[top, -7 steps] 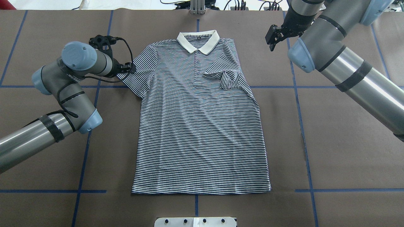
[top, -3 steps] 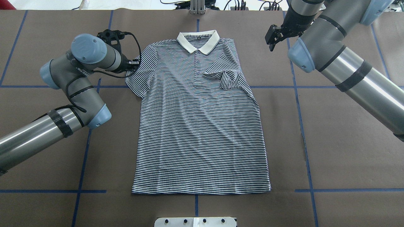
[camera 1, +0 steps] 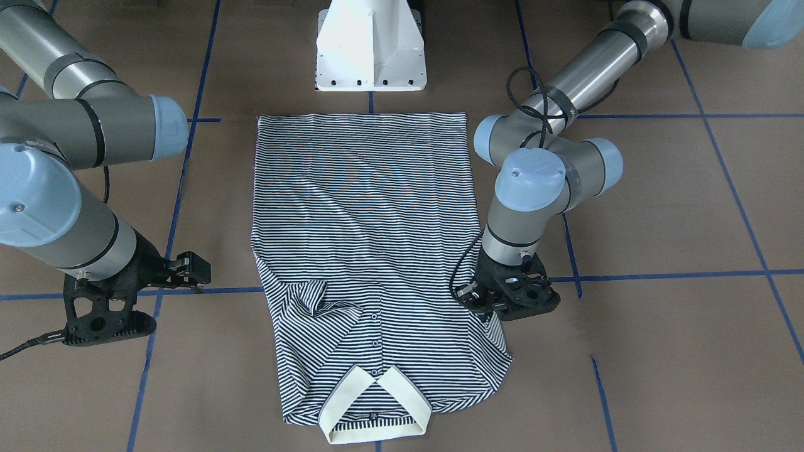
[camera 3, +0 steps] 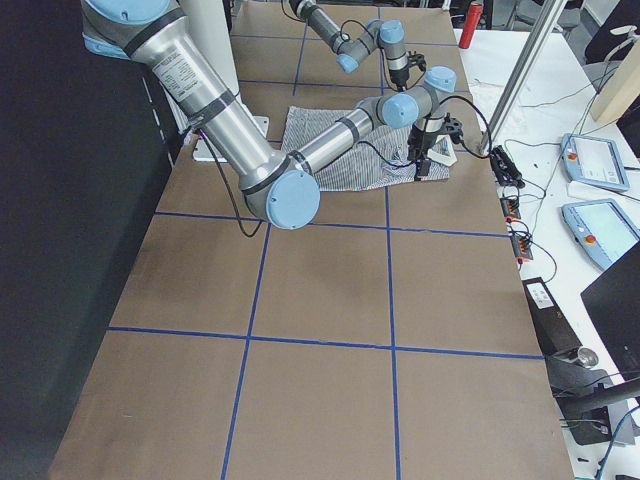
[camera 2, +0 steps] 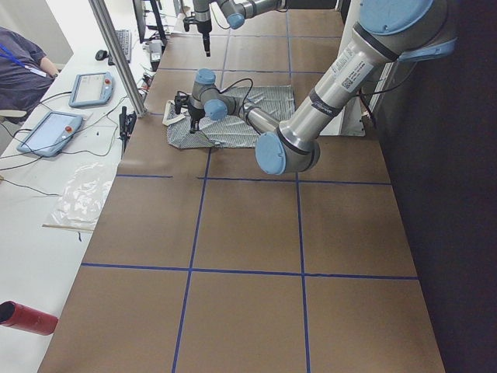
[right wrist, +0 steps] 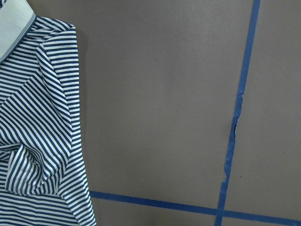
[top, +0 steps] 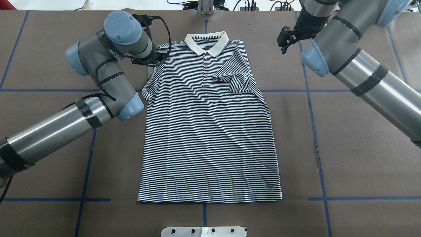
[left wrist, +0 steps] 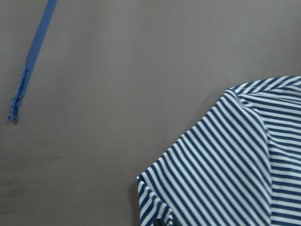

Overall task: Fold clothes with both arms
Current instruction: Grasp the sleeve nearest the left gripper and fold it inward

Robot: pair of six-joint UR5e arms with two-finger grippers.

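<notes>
The striped polo shirt (top: 210, 131) lies flat, face up, with its cream collar (top: 206, 44) at the far edge. One sleeve (top: 235, 82) is folded inward onto the chest, also seen in the front view (camera 1: 314, 298). My left gripper (camera 1: 496, 307) is shut on the other sleeve (left wrist: 225, 165), lifted and drawn in over the shoulder. From overhead the left gripper (top: 159, 56) is mostly hidden under its wrist. My right gripper (top: 285, 41) hangs open above the bare table beside the shirt's other shoulder (right wrist: 37, 117), holding nothing.
The white pedestal base (camera 1: 370, 47) stands at the shirt's hem end. Blue tape lines (top: 315, 131) cross the brown table. A white plate (top: 204, 231) sits at the near edge. A person (camera 2: 23, 70) and tablets (camera 2: 50, 132) are at a side bench.
My left arm has swung right and farther away, pulling the sleeve from its spread position in towards the shirt's shoulder. The right arm has stayed still.
</notes>
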